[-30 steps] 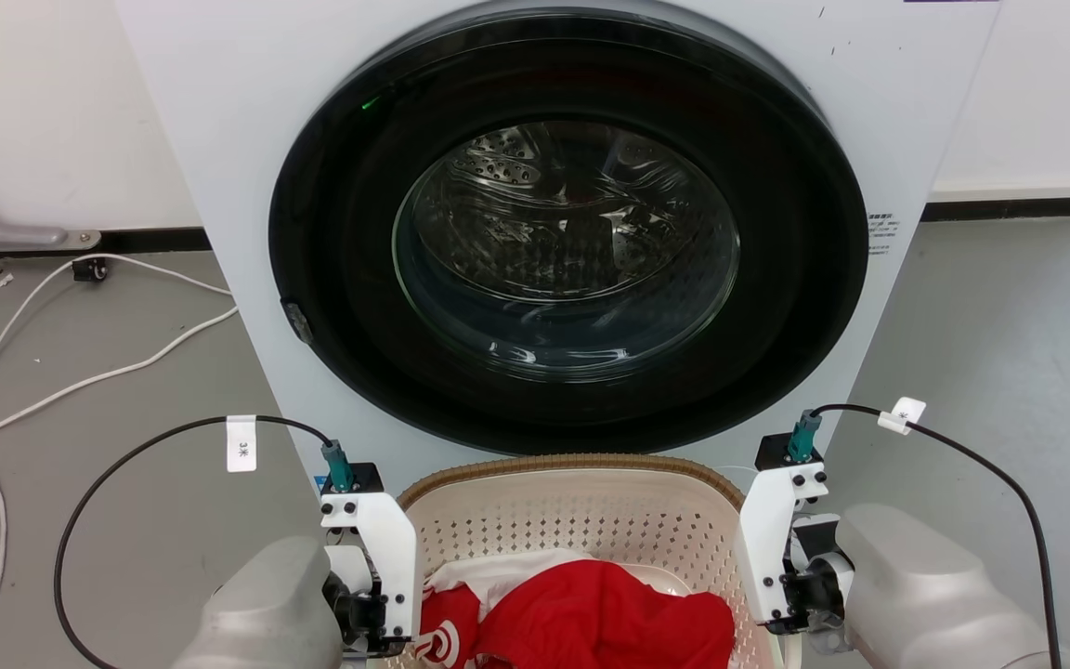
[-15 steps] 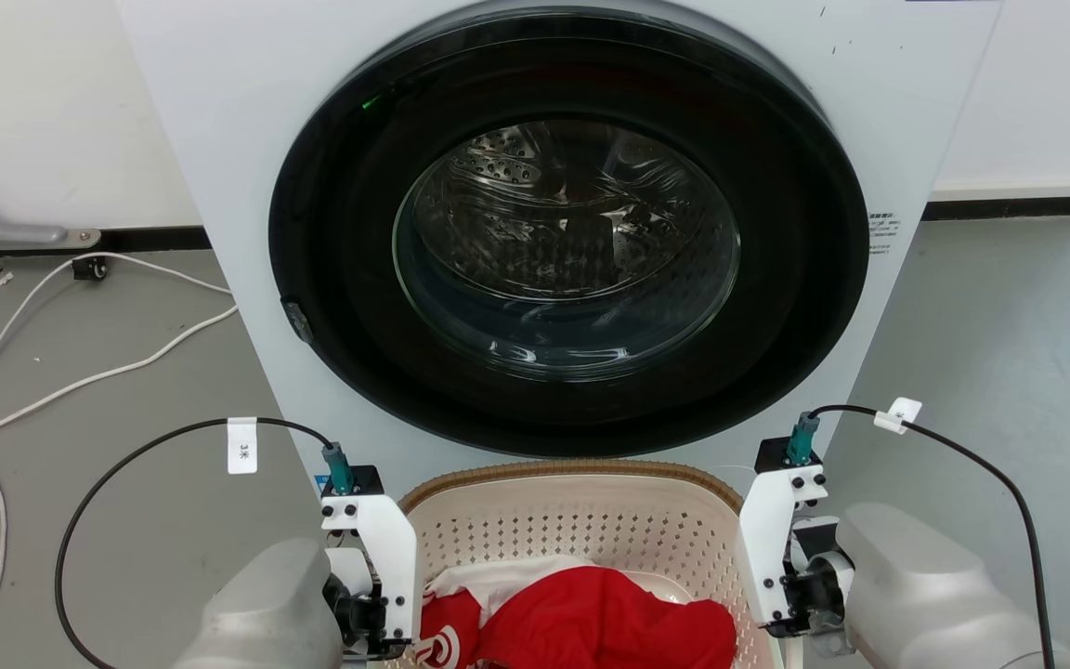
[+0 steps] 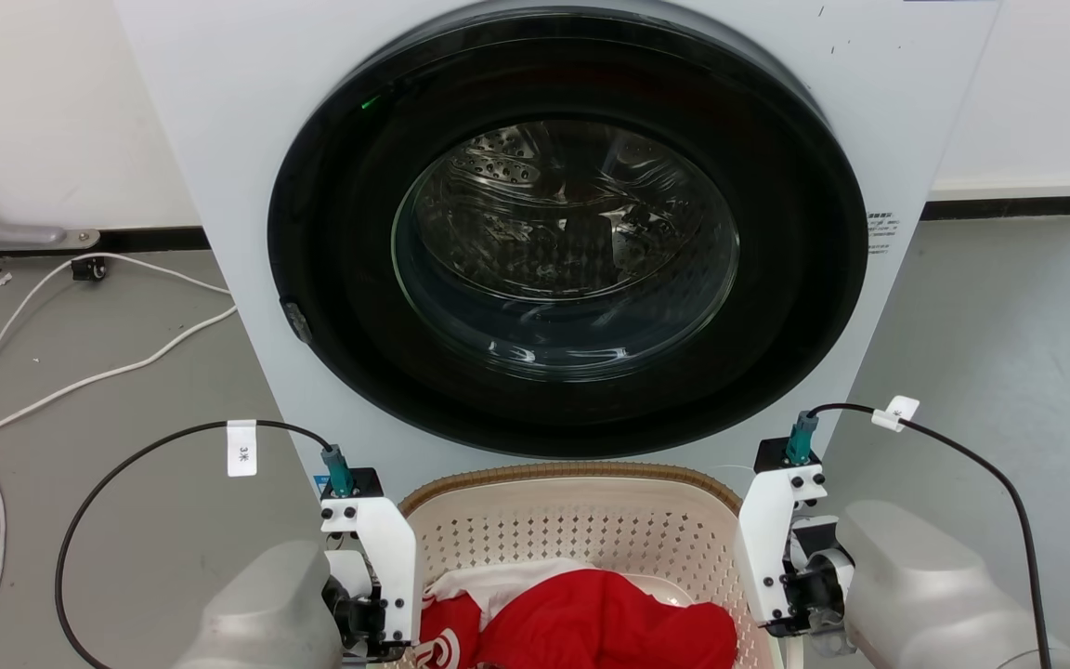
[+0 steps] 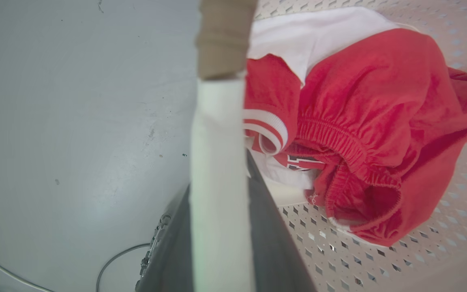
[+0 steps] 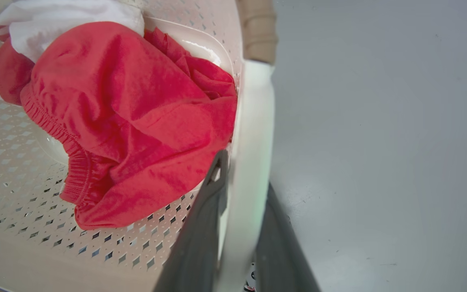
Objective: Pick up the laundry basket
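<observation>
Smooth grey floor [image 3: 1009, 307], white wall [image 3: 43, 111] behind it with a dark skirting strip. Notes run from my own hands outward.

Left gripper [image 4: 218, 174]: the 2 dark fingers are drawn in against the white side handle [image 4: 217, 121] on the left of the laundry basket [image 3: 572, 471], 1 finger on each face, no gap visible. Right gripper [image 5: 245, 170]: same hold on the opposite white handle [image 5: 253, 105], fingers pressed to either side of it. Each handle runs up into the brown woven-look rim [image 4: 223, 36].

In the head view the basket sits low and centre, between my 2 white wrist mounts [image 3: 377, 548]. A black cable [image 3: 126, 455] with a white tag loops off each mount. I cannot tell whether the basket's base is on the floor or clear of it.

Inside the basket, against the cream perforated wall [image 5: 10, 162]:
- a red garment [image 4: 379, 101] with a gathered elastic band, on top
- a red-and-white piece with a striped cuff [image 4: 266, 129], under it on my left side
- white cloth [image 4: 318, 32] toward the far end

Just beyond the far rim stands a white front-loading washing machine [image 3: 210, 139]. Its round dark door [image 3: 331, 279] is shut, and the steel drum [image 3: 563, 232] shows through the glass. A small green light [image 3: 370, 102] sits at the upper left of the door ring.

Farthest out, white cables [image 3: 80, 376] trail across the floor left of the machine toward the wall.
</observation>
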### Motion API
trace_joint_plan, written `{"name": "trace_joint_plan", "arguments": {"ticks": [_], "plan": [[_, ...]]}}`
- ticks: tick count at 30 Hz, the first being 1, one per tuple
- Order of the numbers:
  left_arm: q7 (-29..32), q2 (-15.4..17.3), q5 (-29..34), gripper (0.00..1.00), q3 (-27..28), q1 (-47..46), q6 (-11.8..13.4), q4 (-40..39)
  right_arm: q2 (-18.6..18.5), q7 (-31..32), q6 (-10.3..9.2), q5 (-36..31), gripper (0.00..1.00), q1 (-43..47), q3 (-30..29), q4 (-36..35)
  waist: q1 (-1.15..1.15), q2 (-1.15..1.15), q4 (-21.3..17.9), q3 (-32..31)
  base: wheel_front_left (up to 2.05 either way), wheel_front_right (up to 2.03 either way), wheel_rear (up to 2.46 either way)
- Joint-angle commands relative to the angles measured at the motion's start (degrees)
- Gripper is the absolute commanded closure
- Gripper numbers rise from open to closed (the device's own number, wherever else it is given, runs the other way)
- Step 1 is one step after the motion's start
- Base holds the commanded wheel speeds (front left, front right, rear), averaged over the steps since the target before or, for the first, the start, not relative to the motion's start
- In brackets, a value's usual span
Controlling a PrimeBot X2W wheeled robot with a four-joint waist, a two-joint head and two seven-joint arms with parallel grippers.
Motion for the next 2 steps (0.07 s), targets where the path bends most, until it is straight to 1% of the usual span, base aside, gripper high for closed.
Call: {"name": "trace_joint_plan", "arguments": {"ticks": [1, 2], "plan": [[-0.1, -2.2, -0.4, 1.0, -0.4, 0.4, -0.9, -1.2, 2.6, 0.0, 1.06, 0.5, 1.0, -1.2, -0.1, -1.1, 0.0, 0.0, 0.0, 0.0, 0.0, 0.0, 0.0], [0.0, -2.2, -0.5, 1.0, -0.4, 0.4, -0.9, -1.2, 2.6, 0.1, 1.06, 0.6, 1.0, -1.3, -0.1, -1.1, 0.0, 0.0, 0.0, 0.0, 0.0, 0.0, 0.0]]}}
